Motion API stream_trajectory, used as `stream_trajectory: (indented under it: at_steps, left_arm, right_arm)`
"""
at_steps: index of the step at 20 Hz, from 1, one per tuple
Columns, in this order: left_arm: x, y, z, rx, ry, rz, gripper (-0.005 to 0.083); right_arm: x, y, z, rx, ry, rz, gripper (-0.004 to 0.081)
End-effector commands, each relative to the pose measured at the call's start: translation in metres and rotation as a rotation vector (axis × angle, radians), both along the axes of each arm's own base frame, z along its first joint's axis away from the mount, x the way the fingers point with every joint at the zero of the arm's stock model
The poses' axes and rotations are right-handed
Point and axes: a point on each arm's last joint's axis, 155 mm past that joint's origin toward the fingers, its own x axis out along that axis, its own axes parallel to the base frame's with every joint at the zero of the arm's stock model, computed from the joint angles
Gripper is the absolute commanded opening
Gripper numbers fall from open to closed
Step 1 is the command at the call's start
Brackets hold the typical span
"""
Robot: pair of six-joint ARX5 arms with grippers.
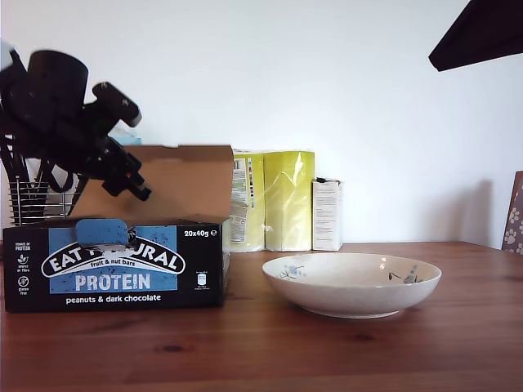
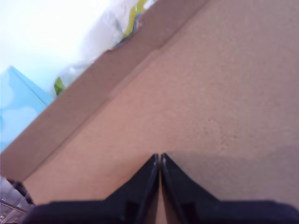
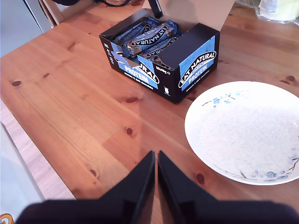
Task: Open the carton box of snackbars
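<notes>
Carton box [image 1: 114, 265] stands on the wooden table [image 1: 261, 351] at the exterior view's left, beside a white bowl [image 1: 351, 283]; its brown lid [image 1: 176, 184] is raised upright and wrapped snack bars [image 3: 149, 37] show inside. My first gripper [image 2: 160, 161] points at the lid's inner face, jaws clenched together on nothing. My second gripper [image 3: 156, 158] hangs above bare table, well apart from the box, jaws likewise closed and empty.
</notes>
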Motion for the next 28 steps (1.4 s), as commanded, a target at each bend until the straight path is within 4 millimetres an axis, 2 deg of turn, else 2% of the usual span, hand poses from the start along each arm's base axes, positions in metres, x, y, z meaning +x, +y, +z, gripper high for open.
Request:
stream_trajectory:
  at_steps: [1, 3, 6, 9, 15, 19, 23, 26, 28]
  left_arm:
    - [0.008, -0.002, -0.005, -0.036, 0.01, -0.001, -0.002]
    - [0.015, -0.007, -0.014, -0.054, 0.049, -0.016, -0.002]
    - [0.018, -0.012, -0.043, -0.063, 0.182, -0.03, -0.0021]
    - [0.01, -0.017, -0.062, -0.078, 0.298, -0.051, -0.0021]
    - [-0.01, -0.003, -0.096, -0.094, 0.47, -0.044, -0.0021]
    - [-0.023, 0.002, -0.11, -0.094, 0.567, -0.045, -0.0021]
    - [-0.024, 0.0, -0.105, -0.094, 0.608, -0.05, -0.0021]
    - [-0.012, -0.004, -0.077, -0.108, 0.561, -0.054, -0.0021]
    - [-0.013, -0.008, -0.059, -0.138, 0.559, -0.058, -0.0021]
  right_arm:
    - [0.0, 0.001, 0.0, 0.004, -0.001, 0.002, -0.0013]
    - [0.001, 0.002, -0.001, 0.003, 0.001, 0.002, -0.0013]
    - [0.004, 0.003, -0.001, 0.004, 0.001, 0.002, -0.0013]
    - [0.008, 0.005, 0.0, 0.008, -0.007, 0.002, -0.0013]
    - [0.009, 0.007, -0.004, 0.002, 0.007, 0.006, -0.0013]
    - [0.007, 0.008, -0.004, 0.006, 0.012, 0.015, -0.0013]
    - [0.002, 0.013, -0.003, 0.022, 0.023, 0.051, -0.0013]
    - [0.002, 0.013, -0.003, 0.022, 0.02, 0.048, -0.0013]
    - [0.004, 0.012, -0.002, 0.02, 0.013, 0.04, -0.0013]
